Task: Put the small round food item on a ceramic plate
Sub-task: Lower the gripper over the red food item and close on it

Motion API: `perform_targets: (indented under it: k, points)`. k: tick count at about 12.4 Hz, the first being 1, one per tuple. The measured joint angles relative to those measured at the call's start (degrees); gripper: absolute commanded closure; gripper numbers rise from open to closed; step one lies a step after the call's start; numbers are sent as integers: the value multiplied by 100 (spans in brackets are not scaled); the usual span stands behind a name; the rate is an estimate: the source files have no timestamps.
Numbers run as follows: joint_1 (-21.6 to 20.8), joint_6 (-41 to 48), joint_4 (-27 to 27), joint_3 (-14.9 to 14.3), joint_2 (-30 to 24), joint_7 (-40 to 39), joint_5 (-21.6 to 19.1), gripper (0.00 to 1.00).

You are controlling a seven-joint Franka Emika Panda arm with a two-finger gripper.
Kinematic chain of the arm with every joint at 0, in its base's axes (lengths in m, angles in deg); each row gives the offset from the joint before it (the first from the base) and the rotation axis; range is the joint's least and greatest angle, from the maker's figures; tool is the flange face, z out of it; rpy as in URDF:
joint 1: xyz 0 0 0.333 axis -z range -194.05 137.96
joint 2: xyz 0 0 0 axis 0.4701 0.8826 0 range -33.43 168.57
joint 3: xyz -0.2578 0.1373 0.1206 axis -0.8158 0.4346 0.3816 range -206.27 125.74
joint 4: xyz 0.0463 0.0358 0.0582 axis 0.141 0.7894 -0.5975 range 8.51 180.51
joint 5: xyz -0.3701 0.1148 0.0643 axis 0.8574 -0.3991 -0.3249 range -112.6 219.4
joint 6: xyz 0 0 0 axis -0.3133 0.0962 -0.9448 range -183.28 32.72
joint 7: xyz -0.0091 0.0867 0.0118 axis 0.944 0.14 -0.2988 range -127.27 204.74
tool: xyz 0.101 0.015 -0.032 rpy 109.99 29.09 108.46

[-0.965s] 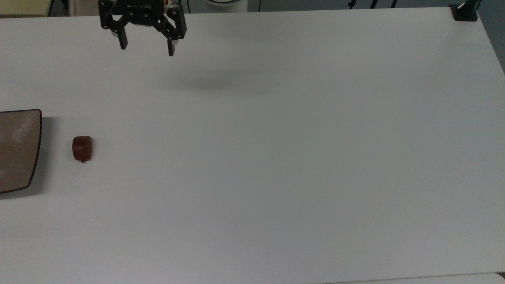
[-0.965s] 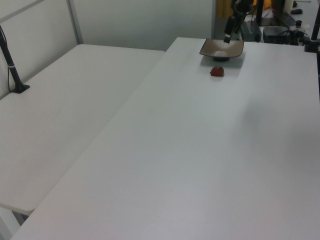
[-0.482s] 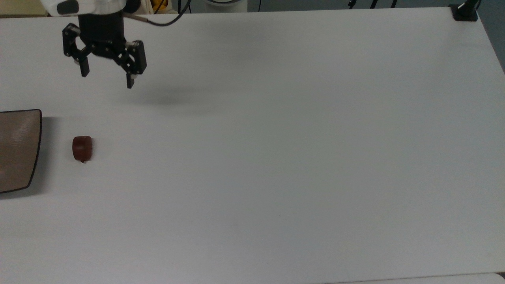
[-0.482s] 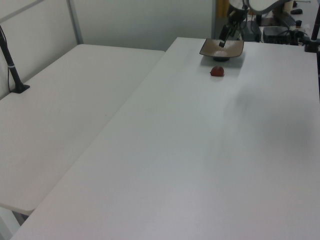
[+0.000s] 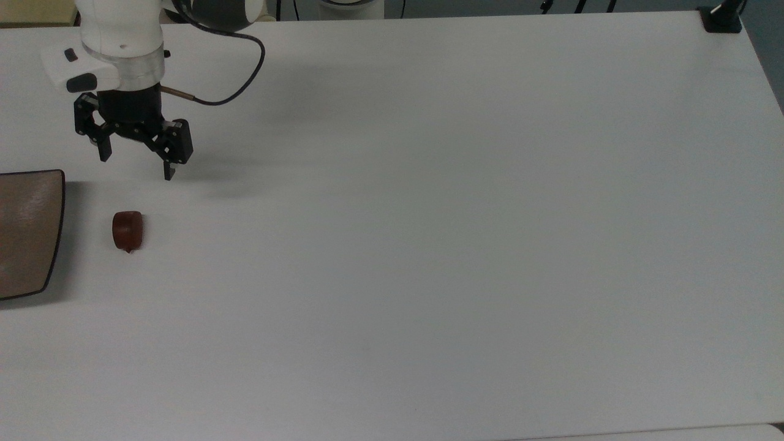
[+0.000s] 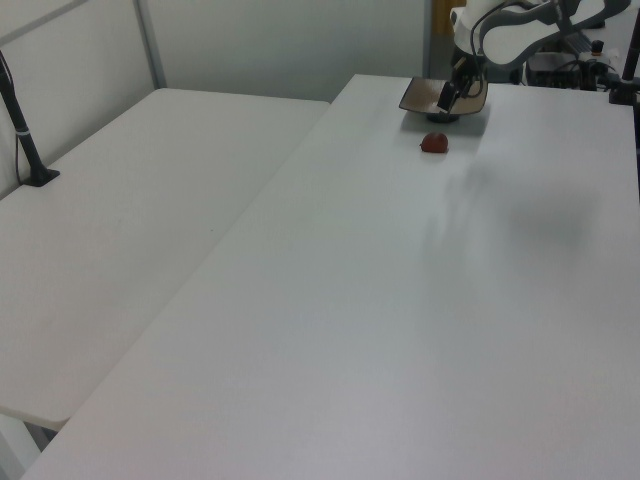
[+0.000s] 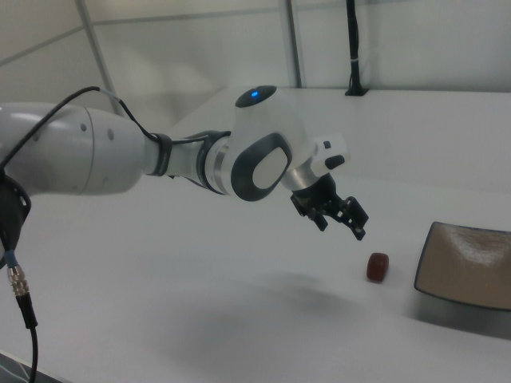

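Observation:
The small round food item (image 5: 127,231) is a dark reddish-brown lump lying on the white table, just right of the ceramic plate (image 5: 24,233) in the top view. That glossy brown plate has a thin dark rim and is cut off by the top view's left edge. My gripper (image 5: 136,166) hangs open and holds nothing, above the table and slightly beyond the food item. In the right view the gripper (image 7: 342,230) is up and left of the food item (image 7: 378,266), with the plate (image 7: 467,267) to its right. In the left view the gripper (image 6: 447,95) overlaps the plate (image 6: 418,98) behind the food item (image 6: 434,144).
A black cable (image 5: 233,92) loops from the wrist over the table. A black clamp (image 5: 721,17) sits at the top view's far right corner. In the left view, a second white table (image 6: 130,200) adjoins on the left with a black post (image 6: 25,140).
The arm has swung toward the top view's left and lowered, bringing the open gripper much nearer the food item. Food item and plate have not moved.

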Motion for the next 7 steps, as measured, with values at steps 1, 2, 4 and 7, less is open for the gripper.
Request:
perform_targets:
  k: [1, 2, 4, 7]
  points:
    - [32, -270, 0, -5, 152, -17, 0, 0]
    - [66, -506, -2, -6, 263, -44, 0, 0]
    - [163, -973, -28, -11, 584, -81, 0, 0]
    - [207, -1004, -357, -11, 956, -91, 0, 0]
